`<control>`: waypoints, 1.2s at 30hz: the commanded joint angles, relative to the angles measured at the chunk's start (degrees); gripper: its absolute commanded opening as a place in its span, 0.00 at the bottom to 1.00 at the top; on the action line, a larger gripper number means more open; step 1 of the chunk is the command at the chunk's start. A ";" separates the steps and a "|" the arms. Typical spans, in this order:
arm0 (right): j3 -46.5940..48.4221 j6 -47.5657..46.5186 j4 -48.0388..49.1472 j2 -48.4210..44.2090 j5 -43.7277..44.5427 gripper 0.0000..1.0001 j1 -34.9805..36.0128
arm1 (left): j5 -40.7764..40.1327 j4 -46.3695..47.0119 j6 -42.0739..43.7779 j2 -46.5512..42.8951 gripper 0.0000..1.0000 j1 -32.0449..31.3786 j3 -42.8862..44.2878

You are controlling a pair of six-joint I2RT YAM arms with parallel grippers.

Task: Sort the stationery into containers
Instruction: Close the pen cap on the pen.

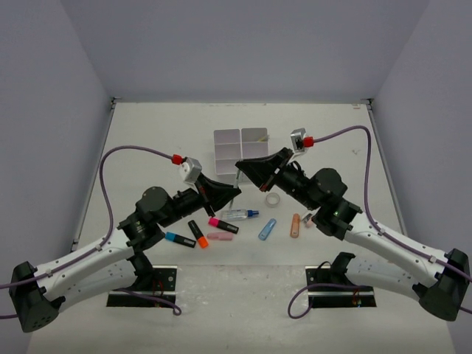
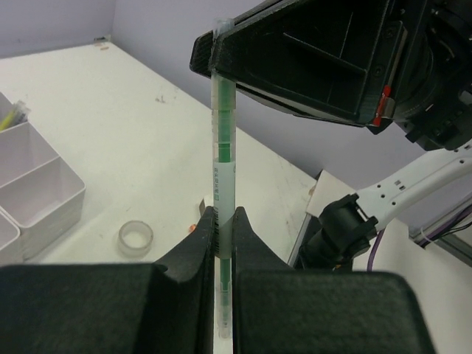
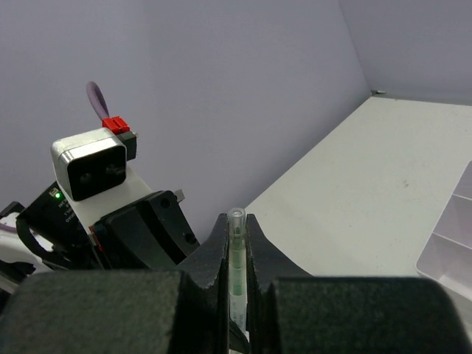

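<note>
A thin green pen [image 2: 223, 147] hangs in the air between both arms, above the table in front of the white organiser tray [image 1: 241, 150]. My left gripper [image 2: 223, 215] is shut on the middle of the pen. My right gripper [image 3: 236, 220] is shut on one end of it, where the clear tip [image 3: 236, 215] pokes out between the fingers. In the top view the two gripper tips are a little apart. More stationery lies on the table: a tape ring [image 1: 273, 199], a blue-capped glue pen [image 1: 241, 214] and a pink eraser [image 1: 219, 237].
Highlighters with pink [image 1: 223, 225], orange [image 1: 198, 234] and blue [image 1: 179, 239] ends lie near the left arm. A blue marker [image 1: 267, 229] and an orange one [image 1: 295, 225] lie by the right arm. One tray compartment holds a yellow-green item [image 2: 11, 116].
</note>
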 commanded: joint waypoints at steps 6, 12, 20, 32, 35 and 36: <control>-10.80 2.26 -9.15 4.63 -8.28 0.00 4.83 | -3.33 14.61 2.87 0.21 0.00 0.38 10.28; -14.77 3.94 -7.36 5.60 -8.43 0.00 5.91 | -5.52 11.56 5.67 -0.73 0.00 0.61 13.23; -17.02 3.69 -8.23 2.64 -5.74 0.00 6.87 | -7.13 10.92 5.84 -1.73 0.00 1.07 12.42; -8.65 2.46 -9.49 -4.57 -4.60 0.28 6.92 | 8.16 16.02 1.90 1.00 0.00 1.07 3.06; -7.26 1.73 -9.39 -4.31 -3.97 0.30 6.79 | 11.05 15.12 1.97 2.50 0.00 1.07 2.95; -6.85 1.49 -9.39 -4.31 -3.77 0.31 6.76 | 11.49 14.42 2.17 2.99 0.00 1.07 3.21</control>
